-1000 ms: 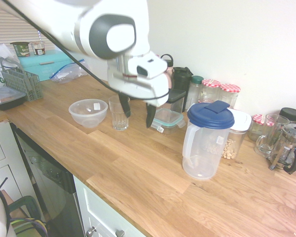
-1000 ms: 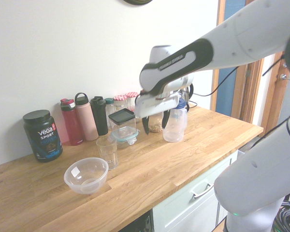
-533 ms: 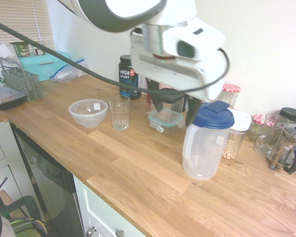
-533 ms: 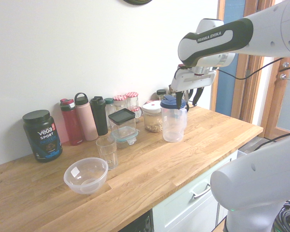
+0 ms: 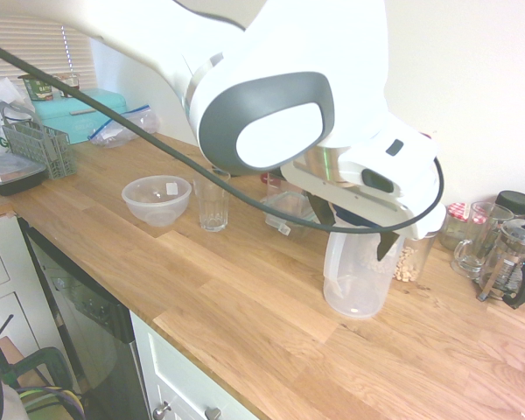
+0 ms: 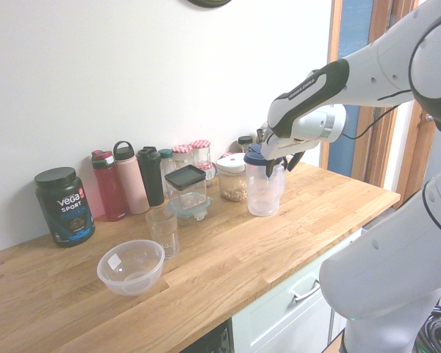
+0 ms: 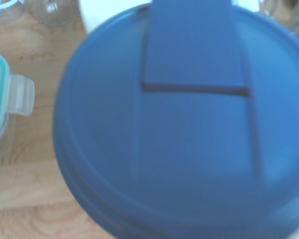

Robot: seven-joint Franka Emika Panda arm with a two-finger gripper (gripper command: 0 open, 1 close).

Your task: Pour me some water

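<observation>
Lid (image 7: pixel 189 129) — round, smooth blue plastic

Wooden countertop (image 6: pixel 206 276), clear glass tumbler (image 6: pixel 164 234) beside translucent bowl (image 6: pixel 131 268), black VEGA SPORT tub (image 6: pixel 65 207), red bottle (image 6: pixel 109 187), pink bottle (image 6: pixel 131 180), black tumbler (image 6: pixel 151 178), blue-lidded pitcher (image 6: pixel 264 193) near white-lidded nut container (image 6: pixel 232 179), French press (image 5: pixel 511 262), glass mug (image 5: pixel 479 238).
</observation>
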